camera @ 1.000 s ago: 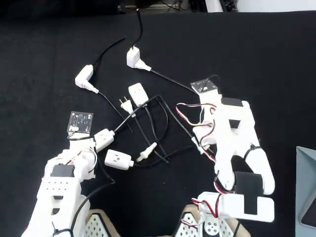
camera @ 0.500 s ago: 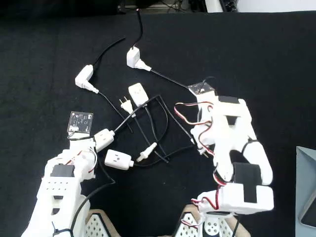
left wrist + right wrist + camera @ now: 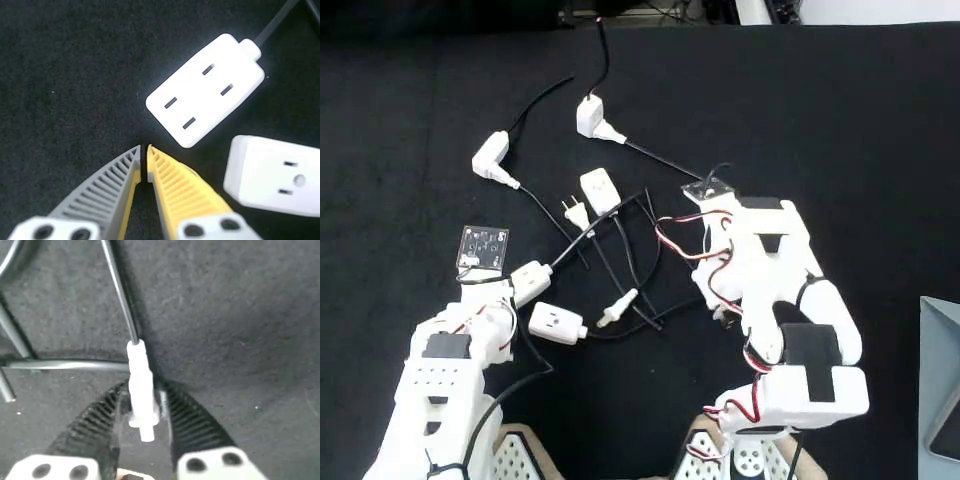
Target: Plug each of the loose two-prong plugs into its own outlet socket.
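My right gripper [image 3: 142, 407] is closing on a small white two-prong plug [image 3: 140, 382], whose black cord [image 3: 119, 290] runs away over the cloth; in the high view this gripper [image 3: 720, 305] is right of the cable tangle. My left gripper [image 3: 144, 151] is shut with nothing in it, its tips just short of a flat white outlet socket [image 3: 205, 95], with a second white socket [image 3: 272, 175] beside it. From above, these sockets [image 3: 527, 280] [image 3: 558, 322] lie by the left gripper [image 3: 505, 300]. A loose white plug [image 3: 618, 307] lies between the two arms.
More white plugs and adapters lie farther back: an angled one [image 3: 490, 158], one near the table's far edge [image 3: 592, 118], a block [image 3: 599, 190] and a pronged plug [image 3: 575, 212]. Black cords [image 3: 630, 250] cross mid-table. A grey object [image 3: 940, 380] sits at the right edge.
The right arm has shifted left toward the cable tangle and is closing its gripper on the small plug. The left arm and the sockets have stayed put.
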{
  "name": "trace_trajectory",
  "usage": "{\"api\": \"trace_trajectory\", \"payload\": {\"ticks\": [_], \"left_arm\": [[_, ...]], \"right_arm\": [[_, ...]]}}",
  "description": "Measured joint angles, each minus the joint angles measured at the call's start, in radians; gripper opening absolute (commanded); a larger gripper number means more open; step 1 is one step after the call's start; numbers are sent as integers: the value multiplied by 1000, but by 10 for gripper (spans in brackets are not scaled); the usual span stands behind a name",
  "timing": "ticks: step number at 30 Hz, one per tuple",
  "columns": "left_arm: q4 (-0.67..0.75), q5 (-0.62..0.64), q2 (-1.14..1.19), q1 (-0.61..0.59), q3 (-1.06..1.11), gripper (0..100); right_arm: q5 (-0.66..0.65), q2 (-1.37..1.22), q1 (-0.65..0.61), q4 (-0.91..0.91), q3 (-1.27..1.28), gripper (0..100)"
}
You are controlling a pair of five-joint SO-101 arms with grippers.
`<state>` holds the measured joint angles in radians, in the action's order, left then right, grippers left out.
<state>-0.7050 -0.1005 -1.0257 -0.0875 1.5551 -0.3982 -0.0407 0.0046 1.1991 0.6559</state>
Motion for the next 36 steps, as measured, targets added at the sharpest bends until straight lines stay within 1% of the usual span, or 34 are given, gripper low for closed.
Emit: {"api": "trace_trajectory", "payload": {"ticks": [8,11,21,27,36], "left_arm": [[0,0,0,0,0,41],[0,0,0,0,0,41],[0,0,0,0,0,41],[0,0,0,0,0,41],[0,0,0,2,0,41]], "right_arm": [[0,8,0,8,0,12],[0,74,0,60,0,12],[2,532,-17,238,18,12],[5,729,-54,244,141,12],[5,996,-52,245,213,12]]}}
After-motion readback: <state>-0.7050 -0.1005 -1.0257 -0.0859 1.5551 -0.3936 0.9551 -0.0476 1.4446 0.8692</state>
